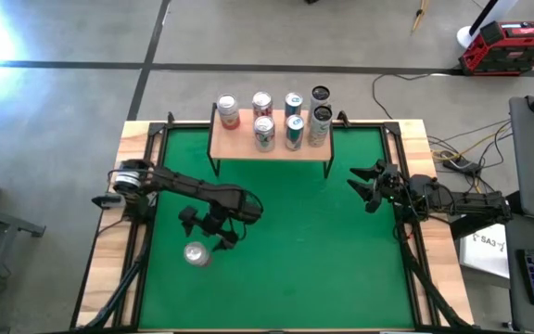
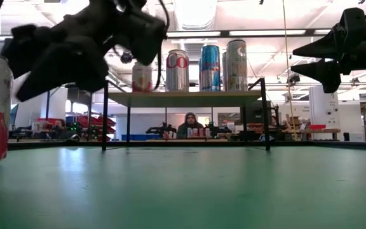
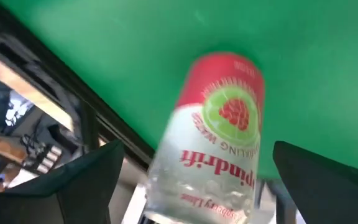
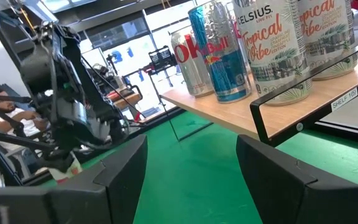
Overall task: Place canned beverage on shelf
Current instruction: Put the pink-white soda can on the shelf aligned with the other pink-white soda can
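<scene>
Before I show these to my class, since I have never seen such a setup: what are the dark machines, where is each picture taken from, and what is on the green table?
They are two robot arms, each ending in a two-finger gripper. One picture looks straight down from above, one looks level across the table top, and two come from cameras on the arms' wrists.

On the green table a small wooden shelf stands at the far edge, with seven drink cans on top. One more can, red and white, stands alone near the front left.

The left gripper is open right beside that can, fingers still short of it, and holds nothing yet. The right gripper waits open and empty at the right side. A person sits in the room beyond the table.
</scene>
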